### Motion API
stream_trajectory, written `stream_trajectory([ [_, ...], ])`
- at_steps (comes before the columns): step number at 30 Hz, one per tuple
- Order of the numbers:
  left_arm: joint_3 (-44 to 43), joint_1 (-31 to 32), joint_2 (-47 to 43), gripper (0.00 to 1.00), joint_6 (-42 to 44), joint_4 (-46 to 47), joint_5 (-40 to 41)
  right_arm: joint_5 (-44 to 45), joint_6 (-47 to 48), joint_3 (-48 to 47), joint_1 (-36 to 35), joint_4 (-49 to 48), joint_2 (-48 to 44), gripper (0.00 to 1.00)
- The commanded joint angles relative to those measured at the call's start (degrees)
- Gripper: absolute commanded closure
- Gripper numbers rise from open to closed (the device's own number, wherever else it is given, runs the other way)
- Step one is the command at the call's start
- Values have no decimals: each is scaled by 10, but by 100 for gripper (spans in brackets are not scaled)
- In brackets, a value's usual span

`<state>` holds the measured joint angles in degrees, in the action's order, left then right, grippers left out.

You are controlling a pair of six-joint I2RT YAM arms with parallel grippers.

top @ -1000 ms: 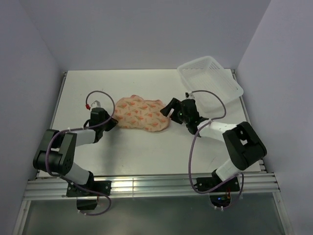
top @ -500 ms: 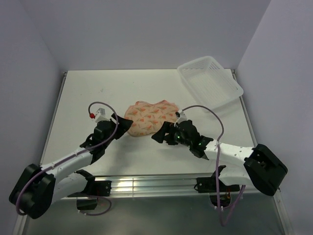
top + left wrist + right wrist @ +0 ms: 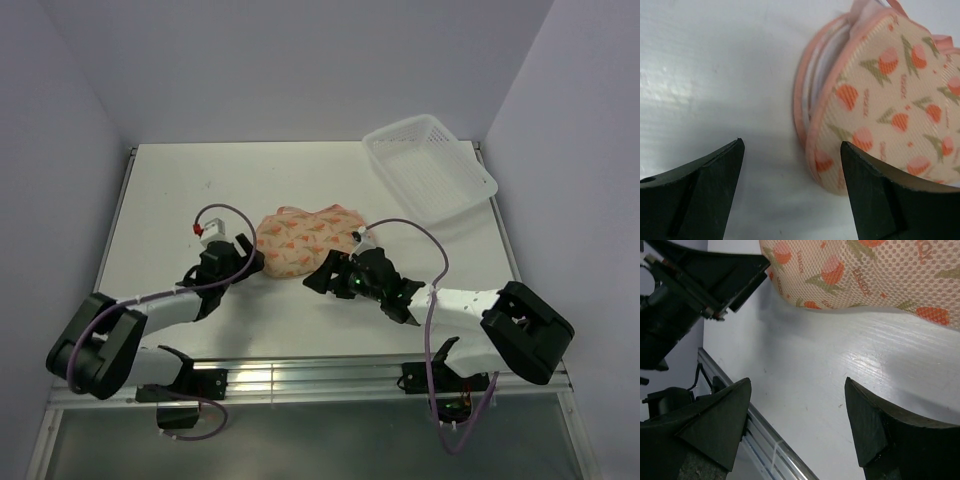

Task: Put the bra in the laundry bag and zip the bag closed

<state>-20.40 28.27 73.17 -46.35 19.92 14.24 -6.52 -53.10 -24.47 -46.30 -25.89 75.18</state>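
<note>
The laundry bag point(image 3: 305, 240), a cream pouch with orange print and a pink zipper edge, lies flat mid-table. In the left wrist view its rounded end point(image 3: 875, 105) shows a gaping pink seam with white mesh inside. My left gripper point(image 3: 247, 262) is open at the bag's left end; that end sits just inside the right finger point(image 3: 875, 195), with nothing clamped point(image 3: 791, 150). My right gripper point(image 3: 318, 281) stands open over bare table just in front of the bag point(image 3: 865, 275), holding nothing point(image 3: 797, 385). The bra shows in no view.
A white plastic lattice basket point(image 3: 430, 165) sits at the back right corner. The metal rail of the table's near edge point(image 3: 745, 425) lies well in front of the right gripper. The left arm's black gripper body point(image 3: 705, 285) shows near the bag's left end.
The left gripper went from shut to open at the bag's left end. The bag shifted right and turned. The right arm swung from the bag's right side to its front.
</note>
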Motion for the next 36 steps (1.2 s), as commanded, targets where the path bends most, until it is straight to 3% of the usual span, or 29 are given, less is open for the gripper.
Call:
stream_trajectory([
  [1,-31,-48,45,15,78,110,-57,12,5,-15,-5,-17,-7,18],
  [7,-77,-81,171,17,118,161,-138,13,13,-18,-5,-13,-6,18],
  [16,-105,-99,242,24,106,238,-272,20,43,-33,-5,9,-6,18],
  [19,-108,-99,266,34,81,273,-294,51,47,-39,-4,19,6,16],
  [22,-102,-99,284,72,48,325,-303,55,40,-58,2,19,26,13],
  [24,-97,-99,289,84,27,352,-303,56,40,-73,2,22,35,12],
  [25,-93,-99,282,98,20,356,-295,56,40,-76,2,22,40,11],
  [32,-15,-89,208,100,-67,376,-240,53,5,-56,-6,-17,67,9],
  [36,40,-38,138,100,-147,348,-163,62,-51,-27,-24,-71,86,9],
])
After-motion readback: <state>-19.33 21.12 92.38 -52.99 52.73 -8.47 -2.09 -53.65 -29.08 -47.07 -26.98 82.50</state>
